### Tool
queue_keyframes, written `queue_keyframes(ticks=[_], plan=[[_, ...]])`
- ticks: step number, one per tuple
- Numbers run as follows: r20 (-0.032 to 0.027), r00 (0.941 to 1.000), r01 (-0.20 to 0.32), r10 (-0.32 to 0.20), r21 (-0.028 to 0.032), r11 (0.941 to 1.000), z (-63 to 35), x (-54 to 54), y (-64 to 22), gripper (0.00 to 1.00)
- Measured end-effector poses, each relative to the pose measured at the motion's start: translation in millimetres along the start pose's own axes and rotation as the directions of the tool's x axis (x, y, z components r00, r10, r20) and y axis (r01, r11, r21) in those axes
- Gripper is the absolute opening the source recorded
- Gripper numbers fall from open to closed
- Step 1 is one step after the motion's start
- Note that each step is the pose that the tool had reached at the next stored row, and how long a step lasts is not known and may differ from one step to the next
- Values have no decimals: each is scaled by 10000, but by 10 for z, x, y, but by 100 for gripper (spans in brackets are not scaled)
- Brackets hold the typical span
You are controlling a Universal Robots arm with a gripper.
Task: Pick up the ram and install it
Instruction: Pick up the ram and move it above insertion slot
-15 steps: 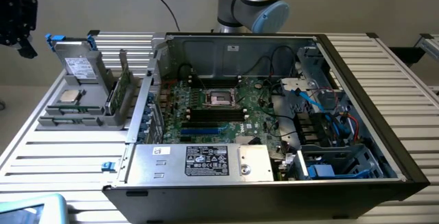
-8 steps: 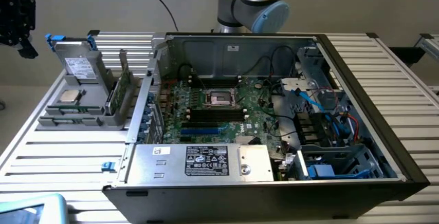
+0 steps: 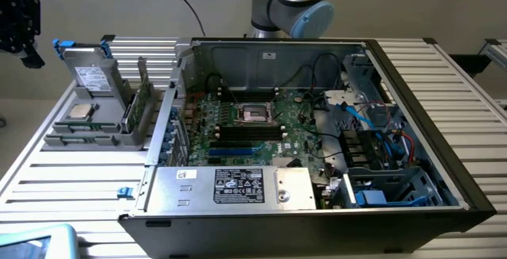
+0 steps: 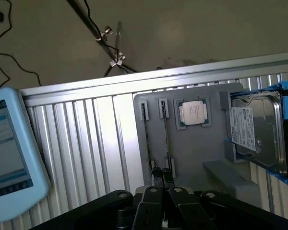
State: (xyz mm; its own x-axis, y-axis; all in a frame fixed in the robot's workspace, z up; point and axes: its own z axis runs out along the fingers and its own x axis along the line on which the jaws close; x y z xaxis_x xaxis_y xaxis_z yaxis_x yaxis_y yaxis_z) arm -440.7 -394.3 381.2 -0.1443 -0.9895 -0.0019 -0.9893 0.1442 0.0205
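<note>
On the grey tray (image 3: 95, 135) at the exterior view's left, beside the open case (image 3: 317, 232), the ram (image 3: 133, 110) stands on edge in its slot with a second stick (image 4: 147, 139) just beside it, and your pincer (image 4: 162, 182) hangs clear above them, fingers together and holding nothing. Bring it down like that and I judge the tips would strike the board's top edge. With the sticks so near each other, a finger could also catch the neighbour or tilt the thin ram crooked.

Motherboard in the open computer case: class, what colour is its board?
Green. The motherboard shows best in the exterior view.
</note>
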Motion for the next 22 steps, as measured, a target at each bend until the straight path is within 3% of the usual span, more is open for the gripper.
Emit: queue_keyframes(ticks=[7,9,12,15,16,22], plan=[[-1,10000,0,0,-1,10000,-1,0,0,12],[-1,10000,0,0,-2,10000,-1,0,0,18],[-7,10000,0,0,-2,10000,-1,0,0,36],[-42,10000,2,-2,4,10000,12,-1,-3,42],[-57,10000,7,-7,5,10000,25,-2,-12,49],[-86,9999,60,-60,11,10000,134,-10,-70,49]])
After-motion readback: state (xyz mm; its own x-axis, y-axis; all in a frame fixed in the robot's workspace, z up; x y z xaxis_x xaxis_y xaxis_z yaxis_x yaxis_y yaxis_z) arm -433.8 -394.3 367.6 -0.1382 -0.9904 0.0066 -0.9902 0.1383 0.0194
